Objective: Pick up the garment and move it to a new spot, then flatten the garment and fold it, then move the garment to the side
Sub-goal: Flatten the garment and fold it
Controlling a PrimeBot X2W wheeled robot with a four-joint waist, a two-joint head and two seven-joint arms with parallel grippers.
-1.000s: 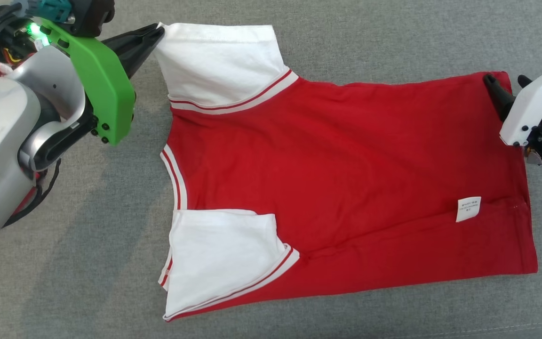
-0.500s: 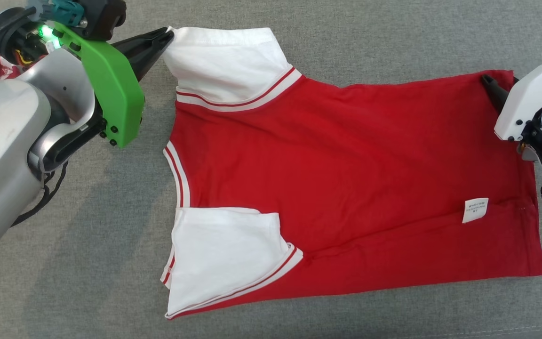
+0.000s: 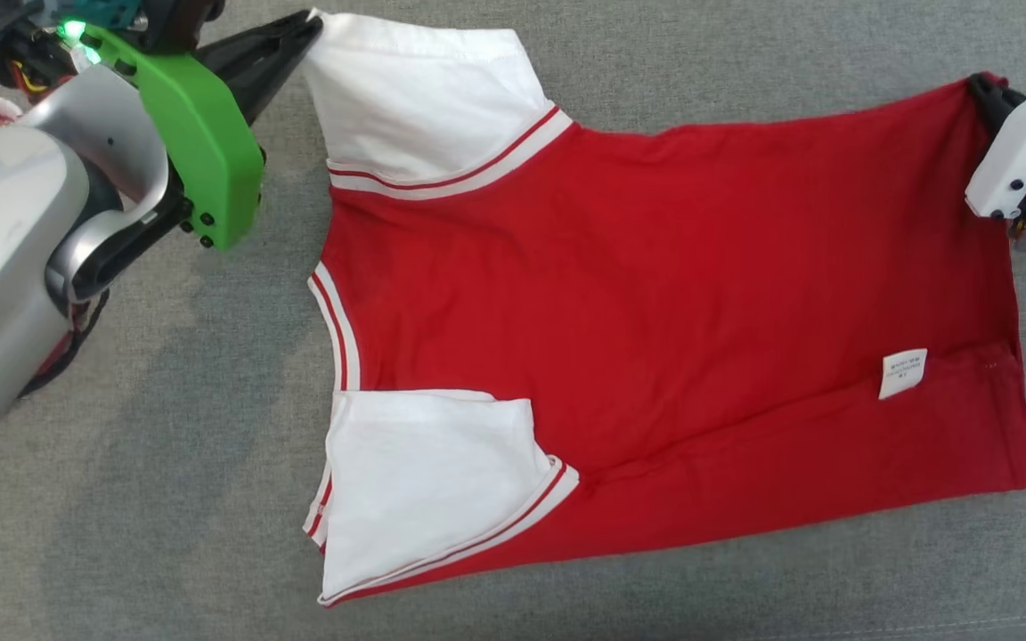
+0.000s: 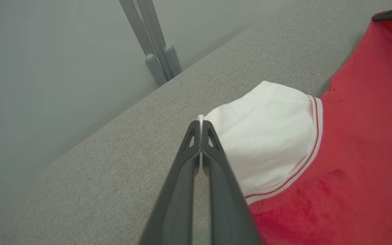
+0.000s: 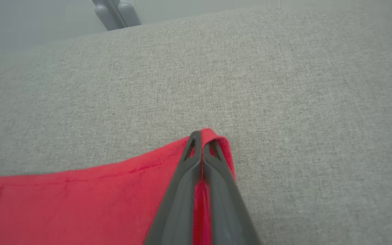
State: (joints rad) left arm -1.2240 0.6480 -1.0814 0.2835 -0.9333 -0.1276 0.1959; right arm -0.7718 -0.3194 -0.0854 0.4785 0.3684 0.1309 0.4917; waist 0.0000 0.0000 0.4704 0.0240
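Surface: grey woven cloth point(image 3: 166, 499) covers the whole work area; the left wrist view shows its far edge, with pale grey posts point(image 4: 155, 44) behind it against a plain wall.
Garment: short-sleeved shirt point(image 3: 655, 294) with a red body, spread flat across the middle of the surface, neck opening toward the left side, hem toward the right.
Sleeves: both white, each joined to the body by a red-and-white striped band; far sleeve point(image 3: 424, 98) lies spread out, near sleeve point(image 3: 424, 481) lies over the red body.
Neck: white trim point(image 3: 335, 325) with a red stripe.
Label: small white tag point(image 3: 903, 373) on the red cloth near the hem; its print is too small to read.
Left arm: left gripper point(image 3: 304, 27) is closed on the far sleeve's outer corner, white cloth pinched between the tips.
Right arm: right gripper point(image 3: 981, 89) is closed on the shirt's far hem corner, red cloth showing between the fingers.
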